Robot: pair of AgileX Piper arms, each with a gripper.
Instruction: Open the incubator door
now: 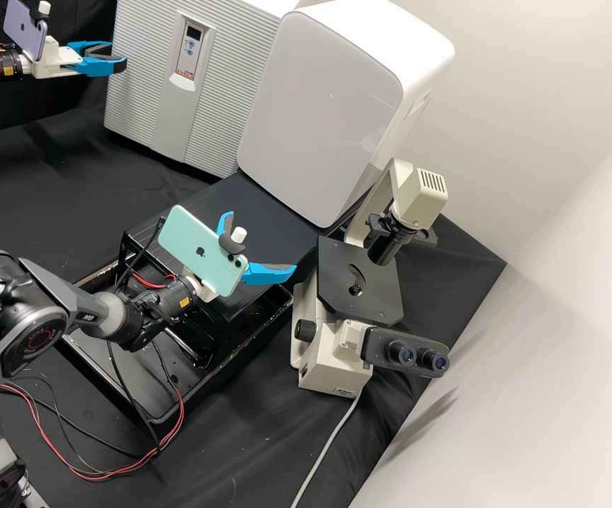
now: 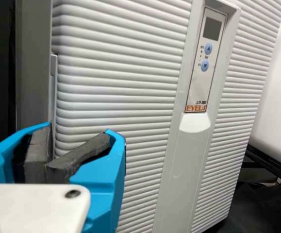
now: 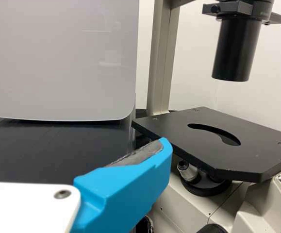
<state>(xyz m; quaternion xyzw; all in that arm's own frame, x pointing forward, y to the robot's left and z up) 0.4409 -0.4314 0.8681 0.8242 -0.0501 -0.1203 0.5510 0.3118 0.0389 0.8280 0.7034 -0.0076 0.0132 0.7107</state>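
One narrow gap between the fingers of the left tool (image 1: 120,58). Poised at the ribbed incubator door (image 1: 137,92), with tips close to its left-hand edge in the high view; impossible to tell whether touching. Shut, by the look of the door, and fitted with a small control panel (image 2: 206,58) in the smooth strip down its middle. Spread wide at the right tool (image 1: 261,240), over a low black stand (image 1: 253,201). Mounted behind each tool, a phone: purple phone (image 1: 24,29) on the left, green phone (image 1: 197,250) on the right. Next to the incubator, a glossy white cabinet (image 1: 320,106). Farther right in the high view, a microscope (image 1: 334,363) with a flat dark stage (image 3: 203,141), on the black-draped counter (image 1: 249,458).
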